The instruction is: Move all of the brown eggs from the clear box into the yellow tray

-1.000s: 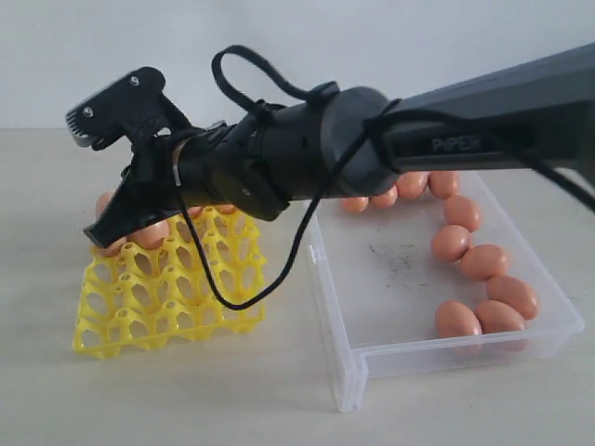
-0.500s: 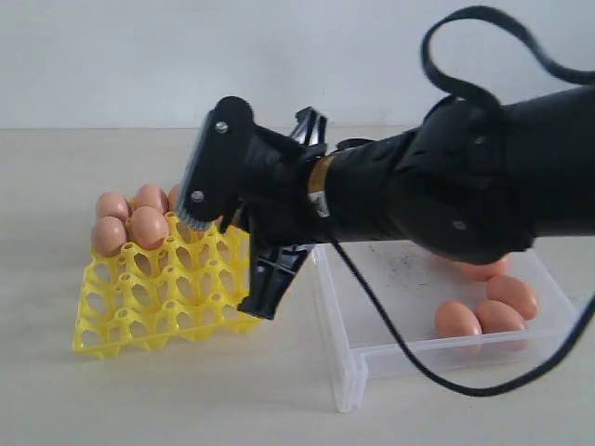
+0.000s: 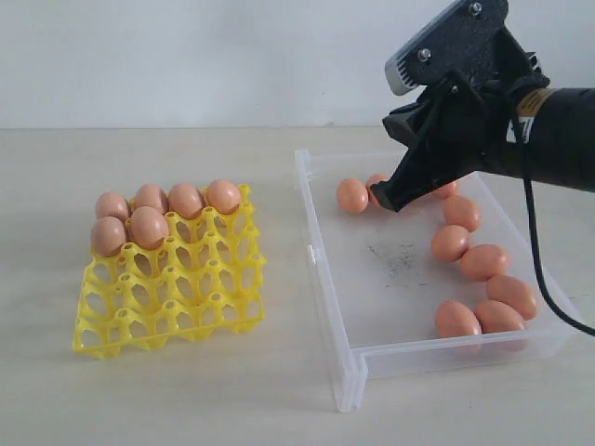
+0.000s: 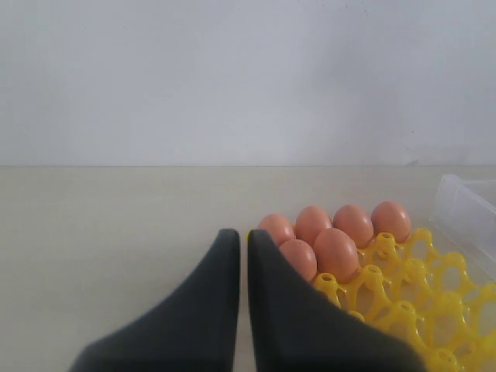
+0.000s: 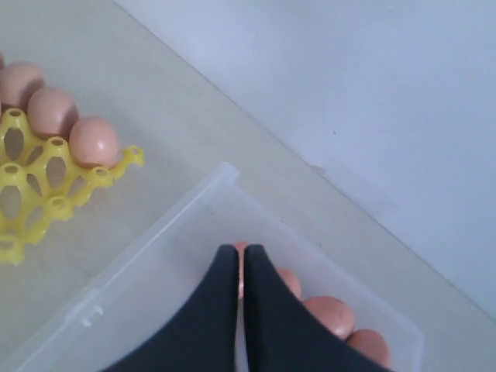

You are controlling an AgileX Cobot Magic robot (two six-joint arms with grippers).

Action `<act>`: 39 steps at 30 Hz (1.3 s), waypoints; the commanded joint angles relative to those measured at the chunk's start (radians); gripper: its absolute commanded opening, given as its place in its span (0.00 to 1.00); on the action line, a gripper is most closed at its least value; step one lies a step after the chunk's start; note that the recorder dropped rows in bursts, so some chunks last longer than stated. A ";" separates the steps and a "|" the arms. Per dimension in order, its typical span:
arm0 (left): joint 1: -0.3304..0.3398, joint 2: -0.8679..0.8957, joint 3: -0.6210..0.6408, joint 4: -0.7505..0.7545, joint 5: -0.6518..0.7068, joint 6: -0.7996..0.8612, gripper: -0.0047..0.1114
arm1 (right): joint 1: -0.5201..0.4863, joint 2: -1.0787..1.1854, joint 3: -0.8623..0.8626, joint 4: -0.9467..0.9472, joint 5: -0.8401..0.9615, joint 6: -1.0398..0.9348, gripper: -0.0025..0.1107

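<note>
Noted left gripper (image 4: pixel 242 236) pressed shut, empty, near yellow tray (image 3: pixel 167 334). Counted six brown eggs (image 3: pixel 149 226) in tray: four filling 12 o'clock row, two in next row toward 9 o'clock. Found further brown eggs in clear box (image 3: pixel 446 358), strung along walls from 12 to 5 o'clock. Logged right gripper (image 3: pixel 390 200) above box at 12 o'clock, jaws together, holding nothing.

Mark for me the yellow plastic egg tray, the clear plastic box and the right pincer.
yellow plastic egg tray (image 3: pixel 160 311), exterior view, on its empty cells.
clear plastic box (image 3: pixel 446 358), exterior view, on its near wall.
right pincer (image 5: pixel 239 253), right wrist view, at its closed tips.
</note>
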 commanded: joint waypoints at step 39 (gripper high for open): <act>-0.005 0.003 0.004 -0.005 -0.006 0.005 0.07 | -0.366 -0.031 0.004 -1.041 0.476 0.897 0.02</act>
